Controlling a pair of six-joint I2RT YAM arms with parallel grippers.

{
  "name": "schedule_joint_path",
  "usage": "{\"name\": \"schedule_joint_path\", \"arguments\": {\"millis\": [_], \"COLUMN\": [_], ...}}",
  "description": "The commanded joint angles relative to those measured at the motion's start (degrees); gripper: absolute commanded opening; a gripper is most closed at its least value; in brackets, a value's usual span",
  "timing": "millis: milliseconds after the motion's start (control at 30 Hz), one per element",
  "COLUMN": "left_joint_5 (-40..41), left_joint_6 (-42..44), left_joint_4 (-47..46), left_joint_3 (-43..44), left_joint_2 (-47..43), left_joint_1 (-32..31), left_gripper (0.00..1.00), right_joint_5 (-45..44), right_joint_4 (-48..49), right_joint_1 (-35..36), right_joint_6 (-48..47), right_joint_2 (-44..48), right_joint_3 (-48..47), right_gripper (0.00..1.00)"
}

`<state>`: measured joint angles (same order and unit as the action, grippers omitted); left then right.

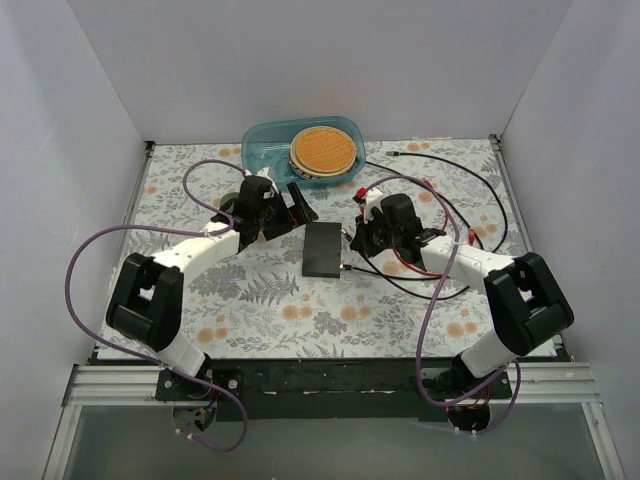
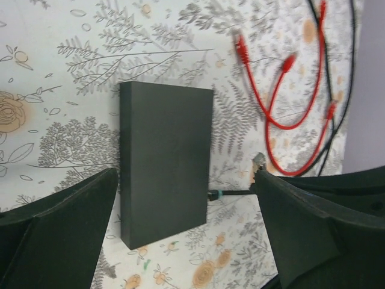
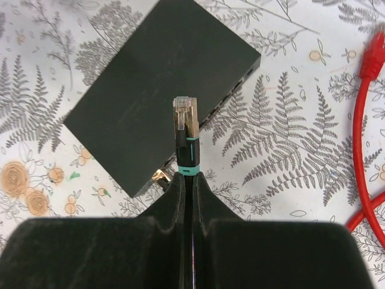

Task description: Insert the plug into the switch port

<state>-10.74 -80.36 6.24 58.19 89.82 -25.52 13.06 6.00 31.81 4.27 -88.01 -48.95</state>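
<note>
The right gripper [image 3: 192, 180] pinches the plug [image 3: 185, 129] just beside the port side of the switch [image 3: 150, 90] on the table [image 1: 250, 320], while the left gripper [image 2: 185, 180] hangs open above the unheld switch, so a misaligned push could jam the plug or shove the switch away.

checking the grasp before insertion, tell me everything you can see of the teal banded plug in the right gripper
The plug has a clear plastic tip over a gold-looking metal shell, then a black boot with a teal band. The right gripper is shut on the boot, tip sticking straight out. It is in no port yet, aimed over the ported edge of the flat black switch box.
</note>
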Motion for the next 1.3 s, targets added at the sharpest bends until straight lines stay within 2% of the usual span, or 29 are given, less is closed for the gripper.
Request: {"name": "schedule_joint_path", "arguments": {"millis": [0, 233, 267, 500, 667, 800, 1267], "left_joint_5": [1.7, 0.6, 0.2, -0.9, -1.6, -5.2, -10.7], "left_joint_6": [3.0, 5.8, 6.3, 8.0, 8.5, 8.0, 7.4], "left_joint_4": [1.1, 0.9, 0.7, 0.6, 0.4, -1.6, 0.4], "left_joint_3": [2.7, 8.7, 9.4, 12.3, 12.5, 12.8, 20.6], "left_joint_2": [6.4, 16.7, 17.5, 20.6, 20.5, 20.3, 24.6], "left_joint_1": [0.1, 0.2, 0.2, 0.2, 0.3, 0.3, 0.3], "left_gripper": [0.98, 0.98, 0.98, 0.98, 0.98, 0.98, 0.98], "right_joint_5": [-2.0, -3.5, -3.7, -2.9, -0.5, 3.5, 5.5], "right_joint_4": [-1.7, -5.9, -9.6, -16.4, -19.0, -19.9, -21.8], "right_joint_1": [-0.6, -1.1, -1.1, -1.1, -1.1, -0.7, 6.4], "right_joint_6": [-0.4, -0.6, -0.8, -1.9, -2.0, -2.3, -0.8], "right_joint_2": [-1.6, -6.5, -7.5, -15.3, -15.0, -13.1, -10.9], "right_joint_3": [-3.2, -6.1, -6.9, -13.0, -13.2, -11.3, -9.3], "right_gripper": [0.01, 0.01, 0.01, 0.01, 0.01, 0.01, 0.01]}}
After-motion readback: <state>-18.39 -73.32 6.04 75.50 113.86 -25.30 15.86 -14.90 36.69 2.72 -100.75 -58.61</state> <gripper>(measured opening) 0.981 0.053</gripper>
